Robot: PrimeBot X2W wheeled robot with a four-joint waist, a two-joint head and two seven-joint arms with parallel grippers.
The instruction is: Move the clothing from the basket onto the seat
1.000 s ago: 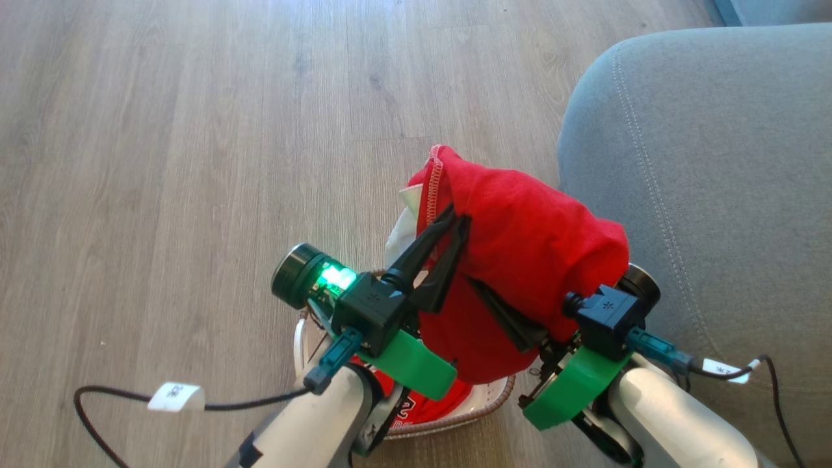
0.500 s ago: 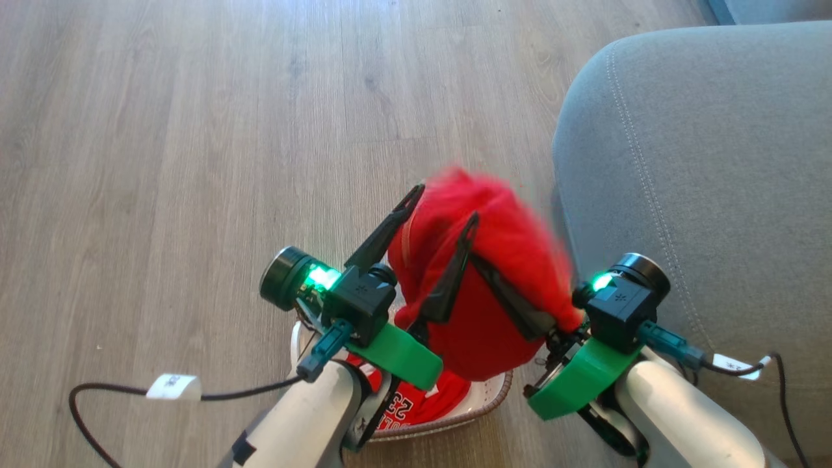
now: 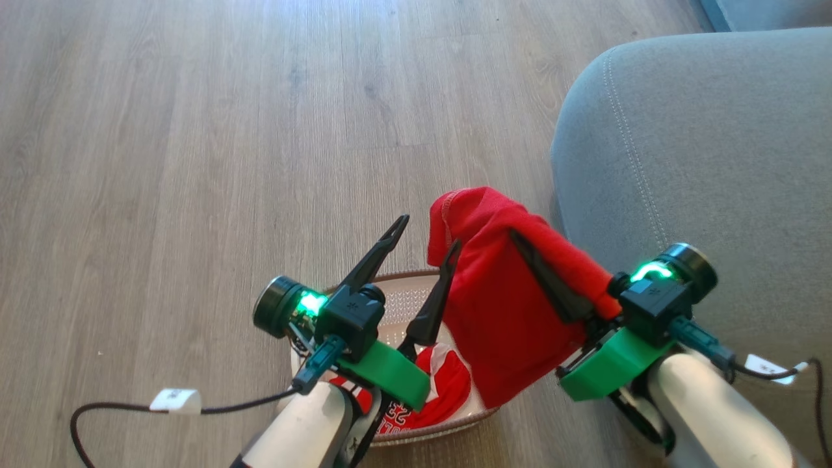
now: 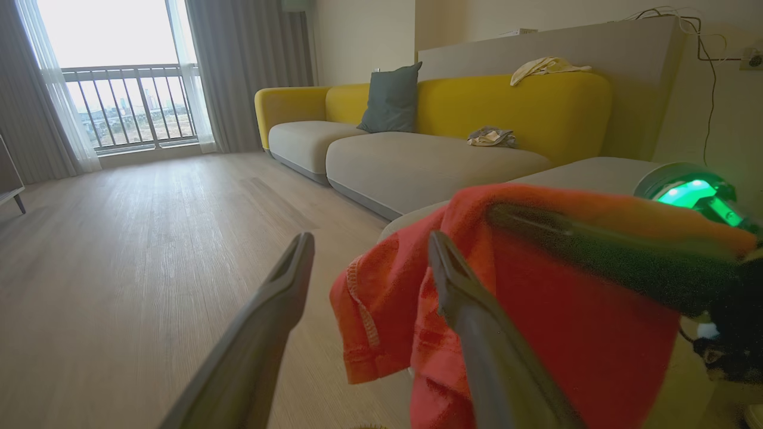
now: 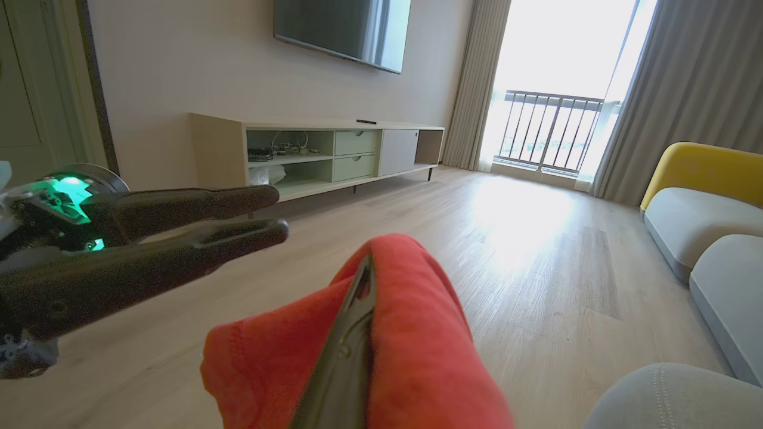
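Observation:
The plain red garment (image 3: pixel 500 325) hangs over my right gripper (image 3: pixel 520 242), which is shut on it just left of the grey seat (image 3: pixel 702 162). In the right wrist view the red garment (image 5: pixel 417 333) covers all but one dark finger (image 5: pixel 351 339). My left gripper (image 3: pixel 429 235) stands open beside the cloth with nothing between its fingers. The left wrist view shows the open left gripper (image 4: pixel 369 256) with the red garment (image 4: pixel 554 345) to its right. Below the arms sits the cream basket (image 3: pixel 406 299), holding the red and white lettered garment (image 3: pixel 439 383).
Pale wood floor (image 3: pixel 195 162) stretches to the left and ahead. A yellow and grey sofa (image 4: pixel 417 155) with a cushion and loose cloths stands across the room. A low TV cabinet (image 5: pixel 334 152) lines the wall. Cables with white tags (image 3: pixel 172 402) trail from both wrists.
My left gripper has opened and let go of the red garment. The cloth now hangs from the right gripper alone, shifted right toward the seat, uncovering the basket's inside.

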